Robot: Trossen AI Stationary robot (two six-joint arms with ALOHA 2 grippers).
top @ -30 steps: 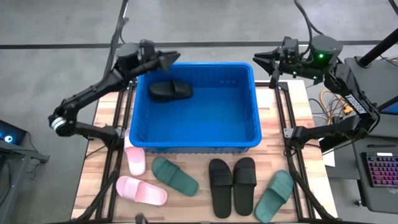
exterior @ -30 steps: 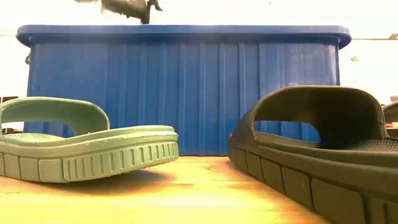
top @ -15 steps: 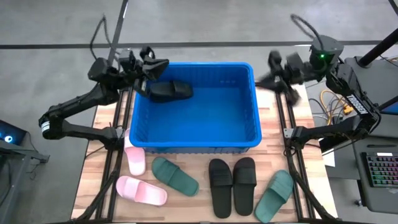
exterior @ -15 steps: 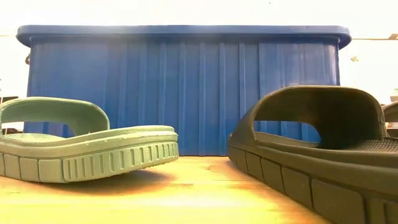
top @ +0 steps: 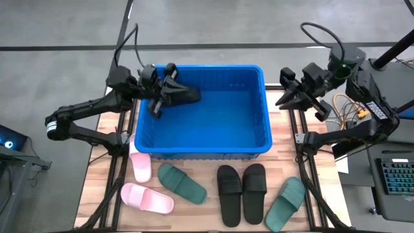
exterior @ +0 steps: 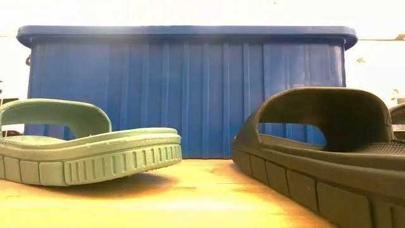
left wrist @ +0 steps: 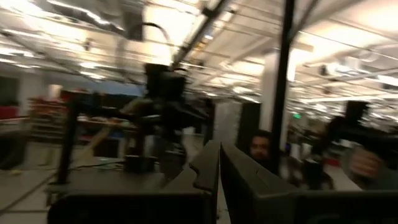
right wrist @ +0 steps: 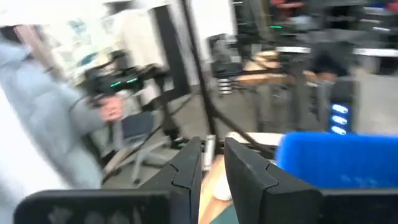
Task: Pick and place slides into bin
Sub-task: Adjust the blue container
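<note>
The blue bin (top: 259,139) stands mid-table, with one black slide (top: 187,94) lying on its floor at the far left corner. My left gripper (top: 169,83) hovers over that corner, above the slide, shut and empty, as the left wrist view (left wrist: 219,163) shows. My right gripper (top: 286,90) is outside the bin's far right corner; its fingers (right wrist: 212,163) stand a little apart with nothing between them. On the table in front of the bin lie two pink slides (top: 147,197), two green slides (top: 182,183) and a black pair (top: 241,193).
In the low view a green slide (exterior: 88,149) and a black slide (exterior: 316,158) lie before the bin's ribbed wall (exterior: 190,88). A keyboard (top: 396,178) and cables sit off the table's right edge. A person in grey (right wrist: 37,118) stands in the room beyond.
My left gripper has drawn back from the bin's far rim, then come toward the near edge, over the bin's far left corner. My right gripper has swung toward the table's right and near edges and turned. The black slide in the bin has stayed put.
</note>
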